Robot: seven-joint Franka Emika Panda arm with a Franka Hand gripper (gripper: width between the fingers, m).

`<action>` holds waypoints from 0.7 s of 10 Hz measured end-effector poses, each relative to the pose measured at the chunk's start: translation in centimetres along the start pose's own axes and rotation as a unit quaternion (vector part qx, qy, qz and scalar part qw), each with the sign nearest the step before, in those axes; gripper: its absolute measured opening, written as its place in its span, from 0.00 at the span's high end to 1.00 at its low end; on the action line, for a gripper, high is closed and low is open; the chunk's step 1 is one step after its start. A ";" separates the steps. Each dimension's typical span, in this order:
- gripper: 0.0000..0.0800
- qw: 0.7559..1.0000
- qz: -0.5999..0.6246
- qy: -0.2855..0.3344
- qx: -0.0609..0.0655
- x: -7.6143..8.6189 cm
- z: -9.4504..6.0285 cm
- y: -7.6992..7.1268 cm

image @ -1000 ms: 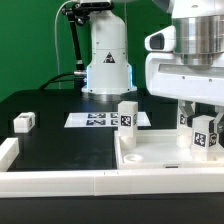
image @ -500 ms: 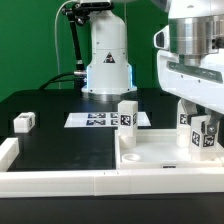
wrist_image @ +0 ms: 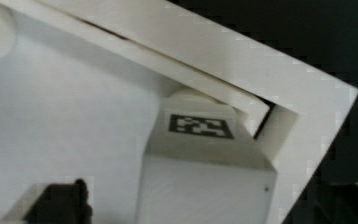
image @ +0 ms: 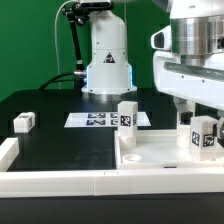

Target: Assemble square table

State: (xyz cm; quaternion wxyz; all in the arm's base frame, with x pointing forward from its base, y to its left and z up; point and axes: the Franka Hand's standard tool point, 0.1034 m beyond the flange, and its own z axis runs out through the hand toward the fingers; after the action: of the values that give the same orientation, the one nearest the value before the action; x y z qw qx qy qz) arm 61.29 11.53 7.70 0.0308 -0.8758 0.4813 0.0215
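Observation:
The white square table slab (image: 160, 157) lies at the exterior view's lower right. One tagged leg (image: 127, 115) stands at its far left corner. Two more legs stand at its right corner area, one in front (image: 205, 136) and one behind (image: 185, 119). A fourth leg (image: 24, 122) lies loose on the black table at the exterior view's left. My gripper (image: 197, 107) stands around the top of the front right leg, open. In the wrist view that leg (wrist_image: 211, 150) stands in the slab's rim corner (wrist_image: 247, 60). One dark finger (wrist_image: 60, 203) stands apart from it; the other finger shows at the lower right edge.
The marker board (image: 98, 119) lies flat behind the slab, in front of the robot base (image: 105, 65). White border rails run along the front (image: 60, 182) and the left edge (image: 8, 150) of the black table.
My hand has opened wider at the front right leg. The leg stays standing on the slab.

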 end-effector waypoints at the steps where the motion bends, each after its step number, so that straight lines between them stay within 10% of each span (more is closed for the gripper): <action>1: 0.19 0.999 -0.043 -0.001 0.000 -0.2 0.0 -0.1; 7: 0.19 0.941 -0.338 0.000 -0.002 -0.6 0.1 -0.2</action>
State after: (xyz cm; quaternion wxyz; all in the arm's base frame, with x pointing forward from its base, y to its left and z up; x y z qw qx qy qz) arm 61.16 12.15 7.67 0.0343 -0.9870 0.1566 0.0104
